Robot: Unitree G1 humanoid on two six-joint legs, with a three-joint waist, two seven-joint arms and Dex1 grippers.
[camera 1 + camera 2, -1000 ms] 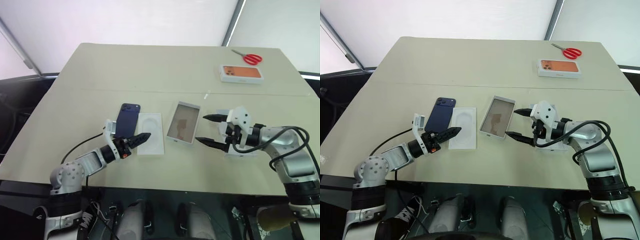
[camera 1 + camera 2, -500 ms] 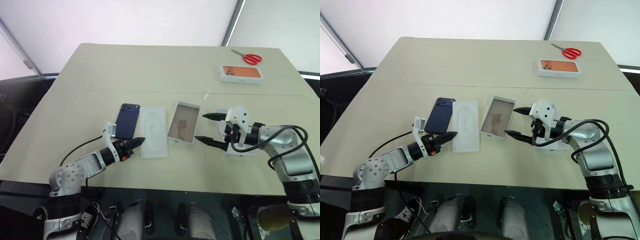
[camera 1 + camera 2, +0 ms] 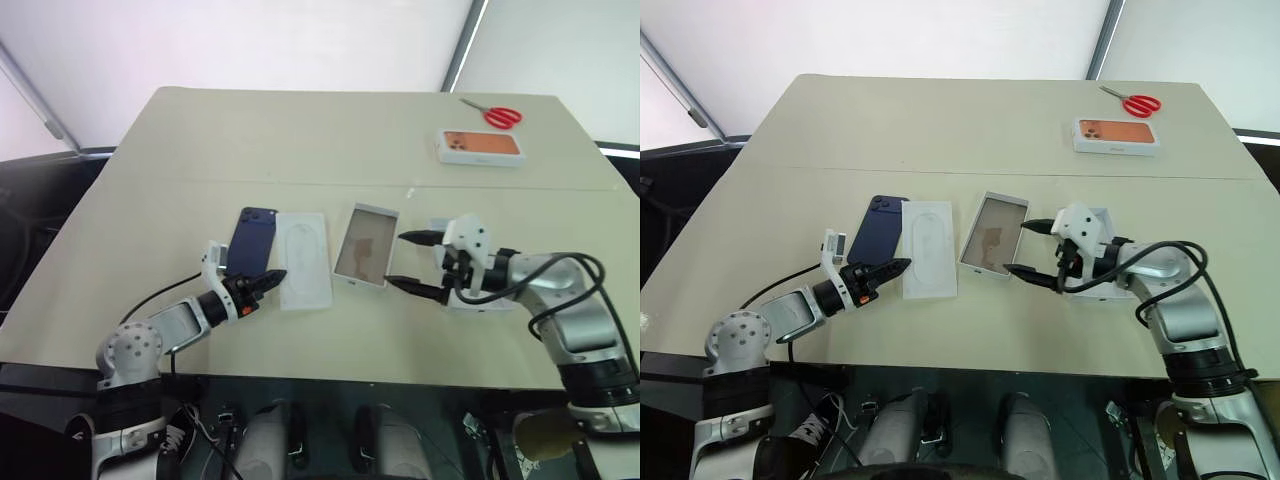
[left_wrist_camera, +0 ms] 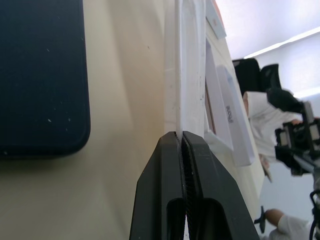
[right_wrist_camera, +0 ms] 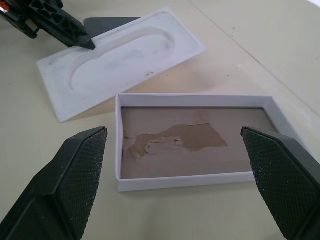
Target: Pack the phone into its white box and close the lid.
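In the left eye view, the phone [image 3: 252,241] lies face down left of centre, not yet in the box [image 3: 366,245], which sits open and empty at centre; between them rests the flat insert [image 3: 304,258], tilted a little. The left gripper [image 3: 270,279] is pinched together on the insert's near edge, while the right gripper [image 3: 412,263] hangs spread wide just right of the box, holding nothing. What looks like the lid [image 3: 466,296] lies under the right arm (mostly hidden, so I cannot be sure). An orange-pictured box [image 3: 481,146] and scissors [image 3: 493,115] sit in the upper right, close together. In the left wrist view, the fingers [image 4: 172,175] clamp the insert's thin white edge, with the phone [image 4: 42,75] at upper left on the table. In the right wrist view, the box [image 5: 195,142] fills the centre between the open fingers [image 5: 80,170], brown floor bare. By my reading, nothing is packed: phone in, then the lid on, both remain.
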